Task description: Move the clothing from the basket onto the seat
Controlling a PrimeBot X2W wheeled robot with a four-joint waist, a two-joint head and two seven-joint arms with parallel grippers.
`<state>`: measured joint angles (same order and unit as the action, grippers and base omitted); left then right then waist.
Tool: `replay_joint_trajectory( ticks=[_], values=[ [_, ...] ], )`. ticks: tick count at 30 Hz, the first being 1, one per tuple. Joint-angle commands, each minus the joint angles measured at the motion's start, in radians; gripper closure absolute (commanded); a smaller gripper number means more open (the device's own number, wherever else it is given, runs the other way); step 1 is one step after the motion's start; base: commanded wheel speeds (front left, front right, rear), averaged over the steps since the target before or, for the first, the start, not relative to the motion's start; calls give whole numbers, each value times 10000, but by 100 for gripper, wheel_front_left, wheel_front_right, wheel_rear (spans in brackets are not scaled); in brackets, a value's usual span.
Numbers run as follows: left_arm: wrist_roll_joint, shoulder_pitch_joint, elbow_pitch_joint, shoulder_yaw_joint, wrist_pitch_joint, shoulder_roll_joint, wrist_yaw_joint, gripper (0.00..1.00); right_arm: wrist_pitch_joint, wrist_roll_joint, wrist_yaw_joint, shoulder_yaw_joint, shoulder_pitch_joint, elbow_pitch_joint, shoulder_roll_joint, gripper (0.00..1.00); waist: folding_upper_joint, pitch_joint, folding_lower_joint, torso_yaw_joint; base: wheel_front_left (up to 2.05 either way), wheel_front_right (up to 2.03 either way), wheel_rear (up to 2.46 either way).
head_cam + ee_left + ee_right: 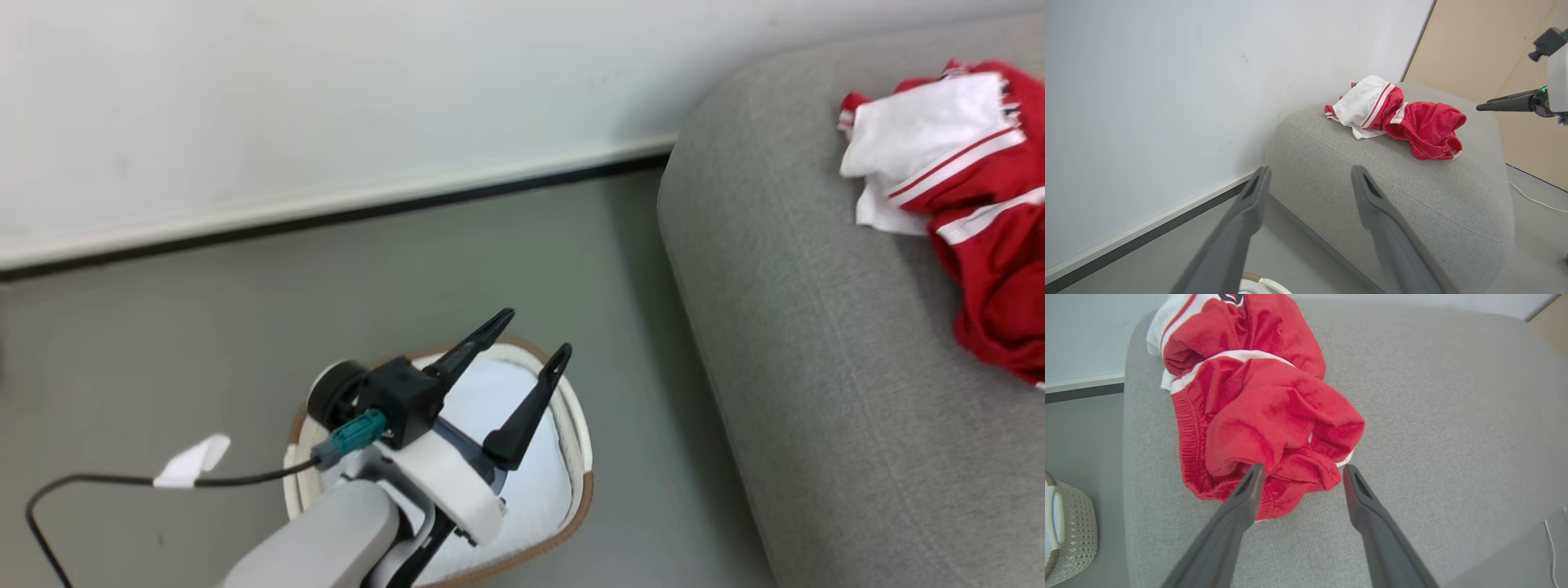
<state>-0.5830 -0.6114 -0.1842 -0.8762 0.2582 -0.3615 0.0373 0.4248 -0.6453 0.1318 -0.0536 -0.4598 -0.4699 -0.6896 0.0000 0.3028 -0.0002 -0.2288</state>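
The red-and-white clothing [971,204] lies bunched on the grey seat [816,343], near its back end by the wall. The cream basket [581,457] stands on the floor left of the seat, with a pale liner showing inside. My left gripper [537,331] hangs open over the basket, nothing between its fingers; in its own view the left gripper [1310,169] points toward the seat [1412,196] and the clothing [1425,126]. My right gripper [1303,468] is open in the air, still short of the clothing [1257,408], gripping none of it.
A white wall with a dark baseboard [343,214] runs behind the basket and seat. A black cable with a white tag [192,461] trails from my left wrist. A thin white cord [1531,200] lies on the floor beyond the seat. The basket's side [1073,526] stands close to the seat [1433,416].
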Motion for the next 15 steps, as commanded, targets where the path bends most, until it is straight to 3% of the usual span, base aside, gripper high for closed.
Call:
replay_joint_trajectory(
  ticks=[1, 7, 15],
  values=[
    [-108, 271, -44, 115, 62, 5, 63, 0, 74, 5, -23, 22, 226, 343, -71, 0, 0, -784, 2, -99, 0, 0, 0],
    [-408, 1030, 68, 1094, 63, 25, 437, 0, -148, -248, -23, 103, 1047, 2392, -76, 0, 0, -1731, 2, 213, 0, 0, 0],
    [-634, 2487, 499, 3258, 61, -145, 699, 0, -1759, 54, -23, 183, 2014, 3894, 1676, 0, 0, -2613, 2, 974, 0, 0, 0]
  ],
)
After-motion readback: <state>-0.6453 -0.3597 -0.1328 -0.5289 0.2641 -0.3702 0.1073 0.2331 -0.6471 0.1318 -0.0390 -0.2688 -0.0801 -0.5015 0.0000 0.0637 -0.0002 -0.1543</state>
